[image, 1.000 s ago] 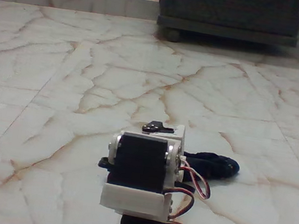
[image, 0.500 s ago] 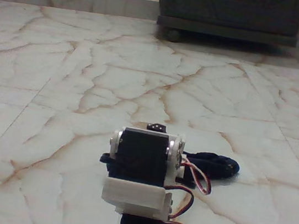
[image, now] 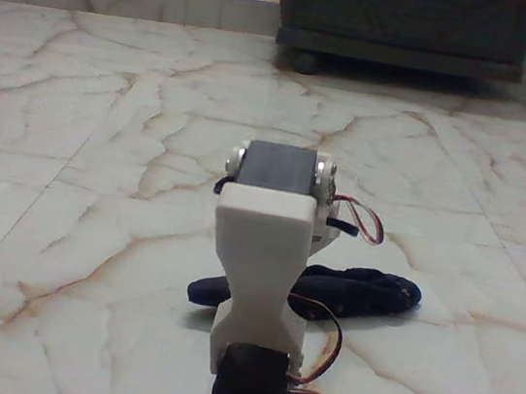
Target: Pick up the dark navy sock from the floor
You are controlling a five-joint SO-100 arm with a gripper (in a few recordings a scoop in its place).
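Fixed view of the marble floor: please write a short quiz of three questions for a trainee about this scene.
1. True or false: the soft dark navy fabric sock lies flat on the glossy cream marble floor.
2. Which part of the sock is hidden? A) its middle, behind the white plastic arm; B) its right end; C) nothing.
3. What dark thing stands at the far edge of the floor?

Key
1. True.
2. A.
3. A dark cabinet on a small round foot.
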